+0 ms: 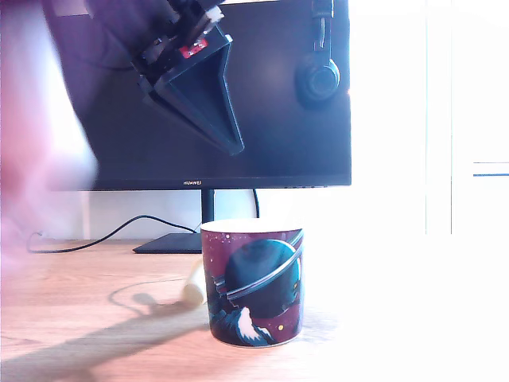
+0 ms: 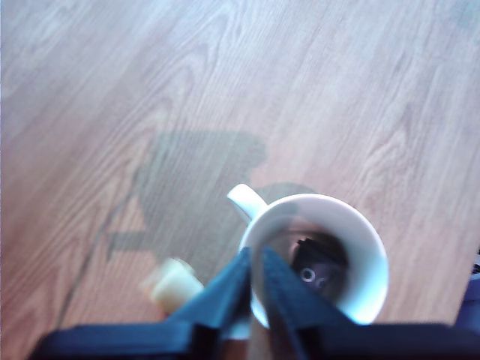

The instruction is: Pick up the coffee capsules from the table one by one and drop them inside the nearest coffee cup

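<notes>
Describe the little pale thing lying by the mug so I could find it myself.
Start at the space-print coffee cup on the wooden table. On the exterior view's left of its base lies a small cream-beige capsule. It is the only loose pale thing there; a dark capsule sits inside the cup.

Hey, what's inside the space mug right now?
The wrist view shows a dark capsule lying inside the mug, against its white wall. The closed gripper covers part of the inside, so anything beneath it is hidden. The cream capsule lies outside on the table.
</notes>
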